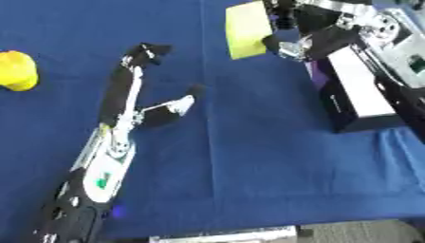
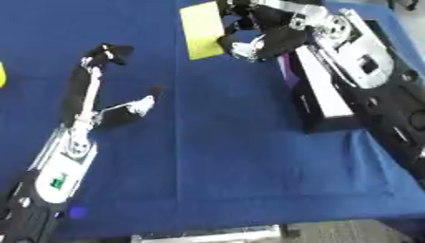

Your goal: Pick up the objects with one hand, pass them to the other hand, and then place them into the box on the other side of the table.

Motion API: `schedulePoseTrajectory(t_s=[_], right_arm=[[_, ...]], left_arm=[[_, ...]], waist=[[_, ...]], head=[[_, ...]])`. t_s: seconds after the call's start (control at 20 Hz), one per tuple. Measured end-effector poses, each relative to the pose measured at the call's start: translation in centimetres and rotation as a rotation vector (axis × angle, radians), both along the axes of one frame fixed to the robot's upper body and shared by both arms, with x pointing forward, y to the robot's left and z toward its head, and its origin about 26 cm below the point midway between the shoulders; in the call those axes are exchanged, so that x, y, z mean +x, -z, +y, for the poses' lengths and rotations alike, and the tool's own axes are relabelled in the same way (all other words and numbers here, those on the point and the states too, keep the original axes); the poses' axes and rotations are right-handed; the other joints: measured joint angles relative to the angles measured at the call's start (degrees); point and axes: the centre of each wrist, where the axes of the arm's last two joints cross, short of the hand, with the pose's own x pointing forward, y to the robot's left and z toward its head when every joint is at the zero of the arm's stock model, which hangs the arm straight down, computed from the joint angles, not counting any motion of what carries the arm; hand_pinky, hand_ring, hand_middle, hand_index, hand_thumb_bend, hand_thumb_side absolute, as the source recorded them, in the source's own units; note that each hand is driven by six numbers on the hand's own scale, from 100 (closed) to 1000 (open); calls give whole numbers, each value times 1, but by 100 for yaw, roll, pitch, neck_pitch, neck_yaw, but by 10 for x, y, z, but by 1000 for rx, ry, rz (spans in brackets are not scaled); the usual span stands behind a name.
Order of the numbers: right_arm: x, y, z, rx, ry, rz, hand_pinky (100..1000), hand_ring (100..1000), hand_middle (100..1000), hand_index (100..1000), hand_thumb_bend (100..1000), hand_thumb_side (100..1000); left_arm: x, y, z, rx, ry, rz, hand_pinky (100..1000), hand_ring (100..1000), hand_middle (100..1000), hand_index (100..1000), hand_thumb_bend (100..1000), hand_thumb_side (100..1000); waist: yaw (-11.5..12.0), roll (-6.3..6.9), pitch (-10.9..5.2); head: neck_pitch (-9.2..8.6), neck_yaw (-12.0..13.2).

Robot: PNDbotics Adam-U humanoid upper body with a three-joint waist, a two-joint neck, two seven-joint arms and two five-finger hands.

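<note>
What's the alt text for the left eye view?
The right hand holds a yellow block at the top, above the blue tablecloth and beside a black-and-white box. The left hand rests open on the cloth, with a yellow object at the left edge.

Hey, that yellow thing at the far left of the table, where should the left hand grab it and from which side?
The yellow object looks rounded and squat, standing alone on the blue cloth. The open left hand lies to its right, so I'd probably approach from that right side, thumb and fingers closing across its middle. Its exact shape is unclear, as it is cut off at the edge.
</note>
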Motion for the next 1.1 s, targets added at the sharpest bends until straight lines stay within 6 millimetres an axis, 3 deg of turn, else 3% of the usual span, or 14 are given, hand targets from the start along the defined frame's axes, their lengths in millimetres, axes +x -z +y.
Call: schedulePoseTrajectory(t_s=[0.4, 1.1], right_arm=[[-9, 3, -18, 44, 63, 2, 785, 1000, 583, 744, 100, 242], [-27, 26, -64, 148, 260, 25, 788, 1000, 587, 749, 100, 313]], left_arm=[[0, 4, 7, 6, -19, 15, 792, 636, 668, 792, 543, 464], [2, 9, 17, 11, -49, 31, 791, 637, 669, 790, 545, 469]], waist=[[-115, 30, -79], [-235, 64, -138]], head=[[24, -23], [25, -46]])
